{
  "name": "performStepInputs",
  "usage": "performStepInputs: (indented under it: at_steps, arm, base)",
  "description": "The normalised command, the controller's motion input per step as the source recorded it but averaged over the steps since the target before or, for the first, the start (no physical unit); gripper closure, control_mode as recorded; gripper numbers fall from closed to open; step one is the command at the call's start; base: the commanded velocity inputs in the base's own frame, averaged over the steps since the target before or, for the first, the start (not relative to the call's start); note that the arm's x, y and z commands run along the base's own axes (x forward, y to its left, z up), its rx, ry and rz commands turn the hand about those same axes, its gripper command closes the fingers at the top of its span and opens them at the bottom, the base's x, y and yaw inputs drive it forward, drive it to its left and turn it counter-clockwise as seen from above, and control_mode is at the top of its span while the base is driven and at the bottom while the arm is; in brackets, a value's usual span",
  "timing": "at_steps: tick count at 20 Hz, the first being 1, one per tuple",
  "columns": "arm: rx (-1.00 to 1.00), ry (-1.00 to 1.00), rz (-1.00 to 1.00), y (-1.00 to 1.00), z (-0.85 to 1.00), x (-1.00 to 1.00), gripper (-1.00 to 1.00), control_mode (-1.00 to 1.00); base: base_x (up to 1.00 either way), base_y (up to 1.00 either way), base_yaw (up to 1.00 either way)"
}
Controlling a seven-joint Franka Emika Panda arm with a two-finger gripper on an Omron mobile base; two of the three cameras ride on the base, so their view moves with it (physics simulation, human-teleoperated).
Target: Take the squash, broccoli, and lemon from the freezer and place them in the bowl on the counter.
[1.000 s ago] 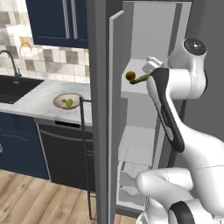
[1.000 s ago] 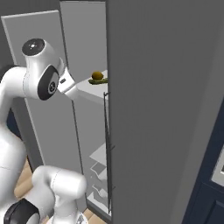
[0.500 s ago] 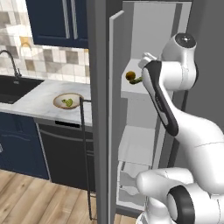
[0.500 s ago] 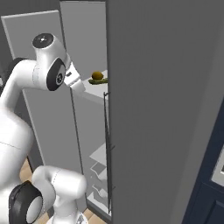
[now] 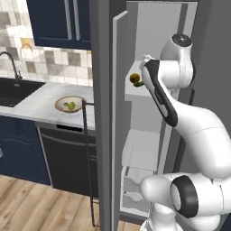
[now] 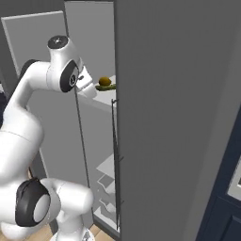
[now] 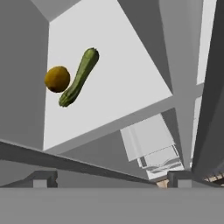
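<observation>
The freezer stands open, its grey door swung out to the left. On its upper white shelf the round yellow-orange lemon lies right beside the long dark green squash. My gripper hovers open in front of the shelf, apart from both, with nothing between its fingertips. The bowl sits on the marble counter with the light-green broccoli in it.
A dark sink with a faucet lies left of the bowl. Navy cabinets hang above the counter. White freezer drawers sit below the shelf. A long dark handle runs down the open door. The wide grey fridge door stands at the right.
The arm has lifted and swung the hand a little closer to the shelf edge. The jaws stay wide open. Lemon and squash have not moved.
</observation>
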Motion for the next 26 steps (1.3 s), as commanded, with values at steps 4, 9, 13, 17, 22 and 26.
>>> performStepInputs:
  at_steps: [4, 9, 13, 17, 22, 26]
  arm:
    - [0.01, 0.09, 0.00, -0.19, -0.13, 0.28, -1.00, -1.00]
    - [0.00, 0.08, 0.02, -0.20, -0.06, 0.23, -1.00, -1.00]
    - [0.01, 0.08, 0.02, -0.19, -0.07, 0.29, -1.00, -1.00]
    - [0.05, 0.09, 0.04, -0.09, -0.08, 0.23, -1.00, -1.00]
    - [0.02, 0.06, 0.01, 0.00, -0.19, 0.26, -1.00, -1.00]
    - [0.00, 0.01, -0.01, 0.00, -0.11, 0.35, -1.00, -1.00]
  base:
    - [0.00, 0.00, 0.00]
    - [0.00, 0.00, 0.00]
    - [0.00, 0.00, 0.00]
    - [0.00, 0.00, 0.00]
    - [0.00, 0.00, 0.00]
    - [0.00, 0.00, 0.00]
